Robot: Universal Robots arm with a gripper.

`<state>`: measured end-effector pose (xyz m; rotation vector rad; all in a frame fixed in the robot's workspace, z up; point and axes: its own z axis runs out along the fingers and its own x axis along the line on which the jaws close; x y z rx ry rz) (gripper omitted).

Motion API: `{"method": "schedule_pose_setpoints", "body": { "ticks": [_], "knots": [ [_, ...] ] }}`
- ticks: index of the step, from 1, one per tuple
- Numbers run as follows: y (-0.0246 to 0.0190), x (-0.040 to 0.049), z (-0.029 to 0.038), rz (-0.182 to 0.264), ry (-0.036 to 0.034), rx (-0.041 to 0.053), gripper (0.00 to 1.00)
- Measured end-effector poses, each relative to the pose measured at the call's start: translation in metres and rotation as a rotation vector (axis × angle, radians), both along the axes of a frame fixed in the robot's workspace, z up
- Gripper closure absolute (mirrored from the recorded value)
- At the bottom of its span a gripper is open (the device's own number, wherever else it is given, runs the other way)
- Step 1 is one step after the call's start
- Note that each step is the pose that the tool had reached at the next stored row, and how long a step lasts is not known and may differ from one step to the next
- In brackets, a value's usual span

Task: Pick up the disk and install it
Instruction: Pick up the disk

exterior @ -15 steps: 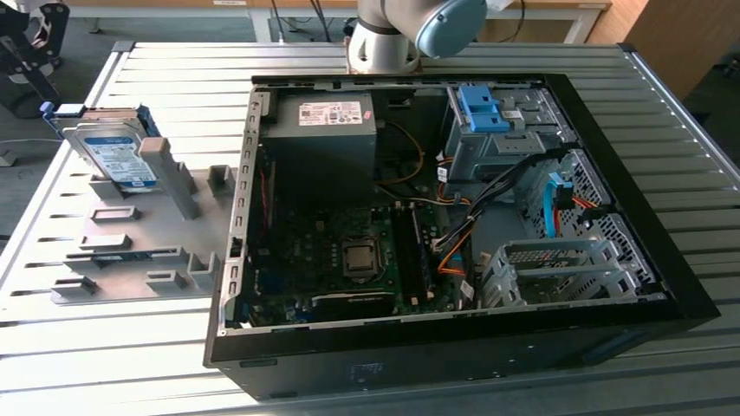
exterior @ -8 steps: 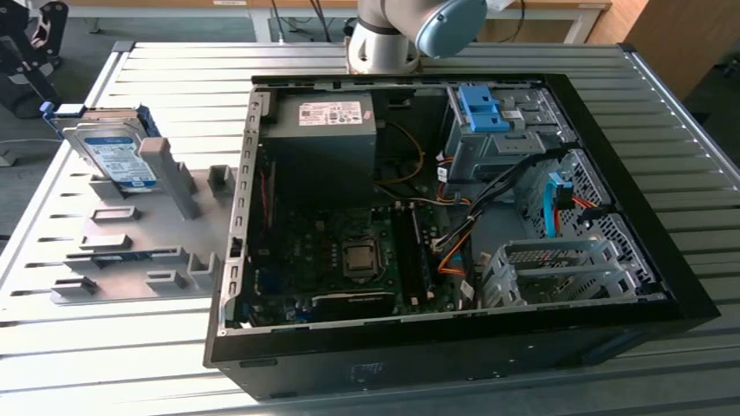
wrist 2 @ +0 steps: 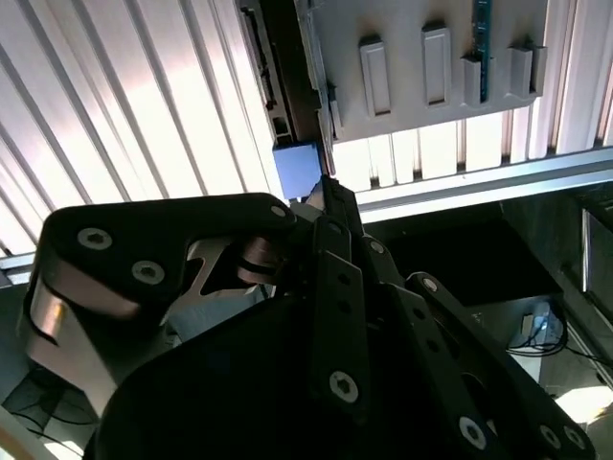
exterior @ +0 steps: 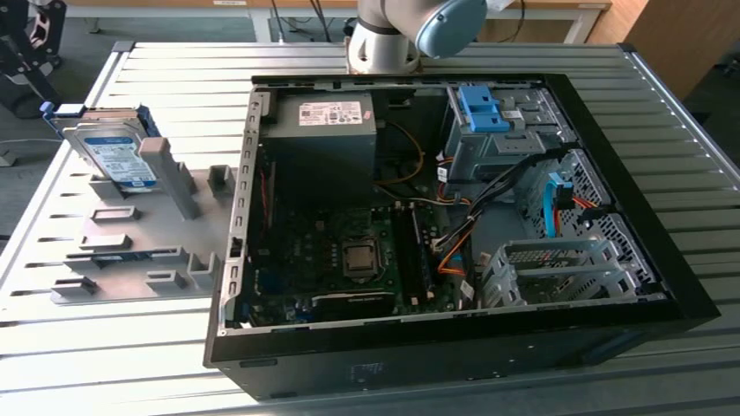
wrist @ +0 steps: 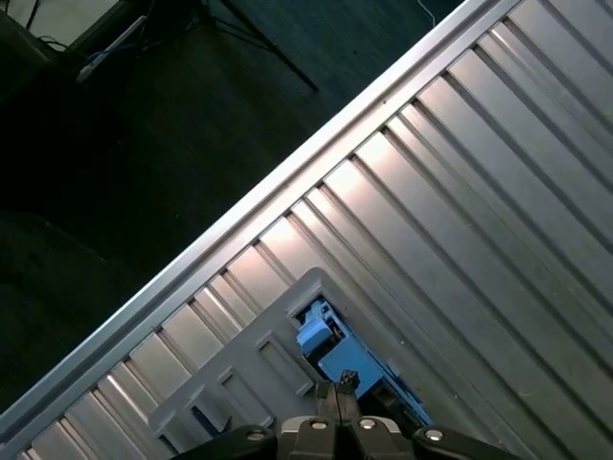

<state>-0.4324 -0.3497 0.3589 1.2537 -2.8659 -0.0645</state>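
The disk point(exterior: 111, 154) is a silver drive with a white-and-blue label in blue carrier rails. It leans upright in a slot of the grey fixture plate point(exterior: 127, 251) on the exterior view's left. In the first wrist view, the disk point(wrist: 330, 347) shows as a blue piece on the fixture just below my gripper point(wrist: 335, 389). The second wrist view shows the blue end of the disk point(wrist 2: 297, 168) just past my gripper point(wrist 2: 329, 188). The black fingers are shut together with nothing between them, just above the disk.
An open computer case point(exterior: 647, 260) lies on the ribbed metal table point(exterior: 173, 78), with a motherboard, a grey power supply box point(exterior: 321, 121), a blue bracket point(exterior: 483, 108) and a metal drive cage point(exterior: 555, 273) inside. The arm's base point(exterior: 399, 35) stands behind the case. The table edge point(wrist: 259, 201) borders dark floor.
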Motion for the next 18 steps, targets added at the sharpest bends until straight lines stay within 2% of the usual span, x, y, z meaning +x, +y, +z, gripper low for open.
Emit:
{"method": "schedule_pose_setpoints", "body": {
  "ticks": [7, 18],
  "knots": [
    [0.0000, 0.0000, -0.0001, 0.065, -0.0002, 0.0001, 0.89],
    [0.0000, 0.0000, 0.0000, 0.074, -0.0001, 0.0000, 0.89]
  ]
}}
